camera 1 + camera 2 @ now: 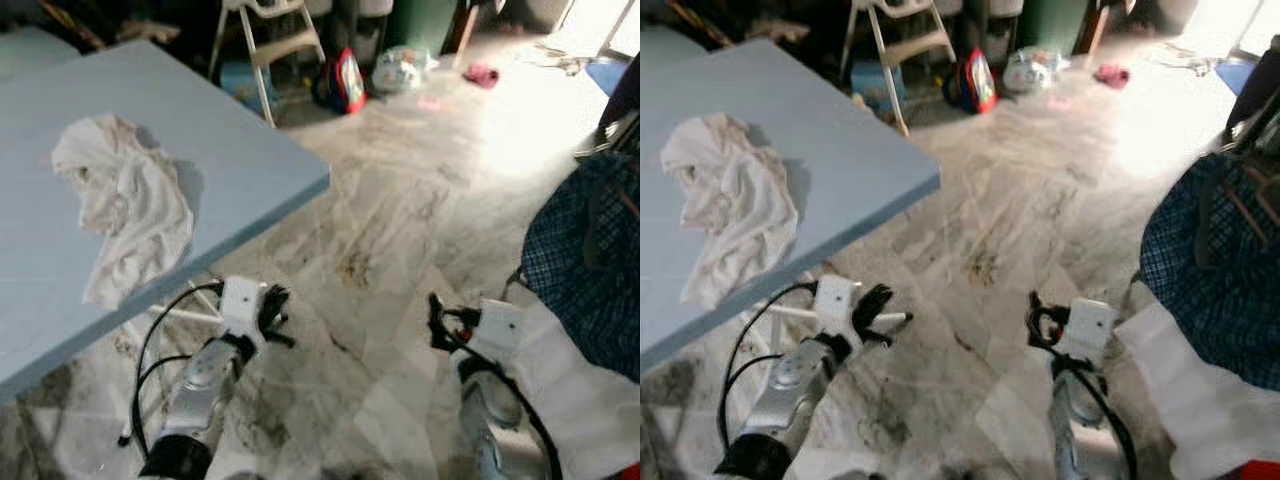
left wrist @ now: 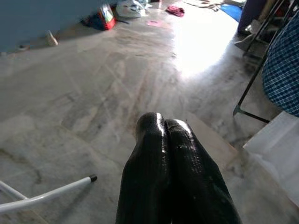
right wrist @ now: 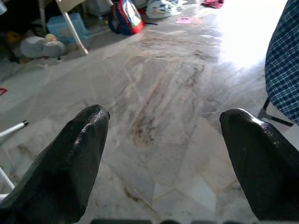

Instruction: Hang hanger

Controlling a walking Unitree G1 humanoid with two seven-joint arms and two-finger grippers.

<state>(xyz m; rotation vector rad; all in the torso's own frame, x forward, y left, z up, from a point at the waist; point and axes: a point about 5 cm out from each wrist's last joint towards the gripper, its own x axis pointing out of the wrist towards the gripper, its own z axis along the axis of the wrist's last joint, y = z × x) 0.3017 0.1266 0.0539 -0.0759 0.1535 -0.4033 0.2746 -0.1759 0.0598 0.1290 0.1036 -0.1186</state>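
I make out no hanger on its own. A blue checkered garment (image 1: 585, 270) hangs on a dark rack (image 2: 252, 86) at the right, with a dark brownish strap or bar (image 1: 598, 215) across its top that I cannot identify. My left gripper (image 1: 275, 312) is held low over the marble floor, just off the blue table's corner. In the left wrist view its fingers (image 2: 154, 135) press together with nothing between them. My right gripper (image 1: 437, 322) is low at the right, beside the garment. Its fingers (image 3: 88, 126) stand wide apart and empty.
The blue table (image 1: 260, 150) at the left carries a crumpled white cloth (image 1: 125, 200); its white leg (image 2: 46, 193) is near my left arm. A white sheet (image 1: 570, 385) lies under the garment. A white chair (image 1: 270, 50), red bag (image 1: 345, 80) and clutter line the back.
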